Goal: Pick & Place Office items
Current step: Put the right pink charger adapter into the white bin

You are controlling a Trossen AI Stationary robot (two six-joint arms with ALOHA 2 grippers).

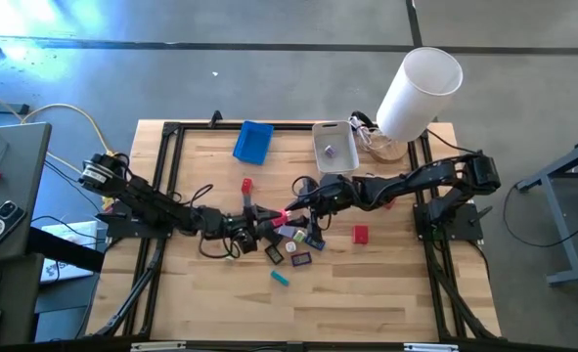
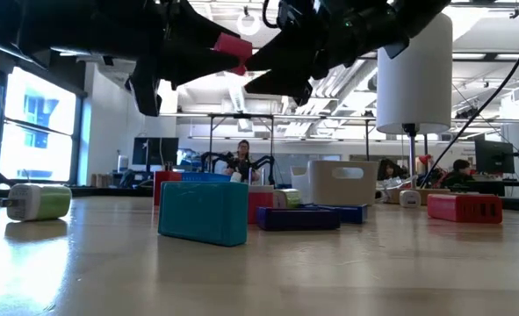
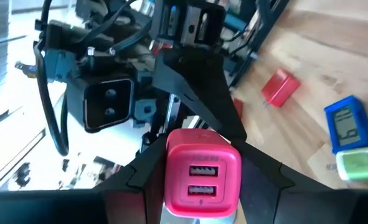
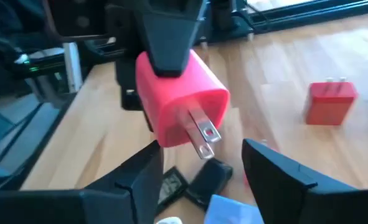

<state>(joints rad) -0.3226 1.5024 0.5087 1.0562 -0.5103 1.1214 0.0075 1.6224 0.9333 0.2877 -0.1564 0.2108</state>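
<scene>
A pink plug-in charger [image 1: 282, 210] hangs in the air above the middle of the table, between my two grippers. My left gripper [image 1: 269, 216] reaches in from the left and is shut on it. In the left wrist view the charger's face [image 3: 202, 180] with two ports looks back at the camera. In the right wrist view its two metal prongs [image 4: 202, 134] point toward my right gripper [image 4: 202, 168]. That gripper comes from the right and is open, one finger on either side of the prong end. The low view shows the charger [image 2: 233, 46] high above the tabletop. My left gripper pinches the pink charger by two opposite sides of its body [image 3: 171, 183] between its two fingers. The fingers [image 4: 168, 37] come roughly level from the table's left and lie along the body. The charger is lifted clear, ports toward the left wrist, prongs pointing away toward the right arm.
Several small items lie under and near the grippers [image 1: 298, 249], with a teal piece [image 1: 281, 278] nearer the front, a red charger [image 1: 360, 234] to the right and a red piece [image 1: 246, 185] behind. A blue tray [image 1: 253, 142], a translucent bin [image 1: 334, 145] and a white cylinder [image 1: 421, 93] stand at the back.
</scene>
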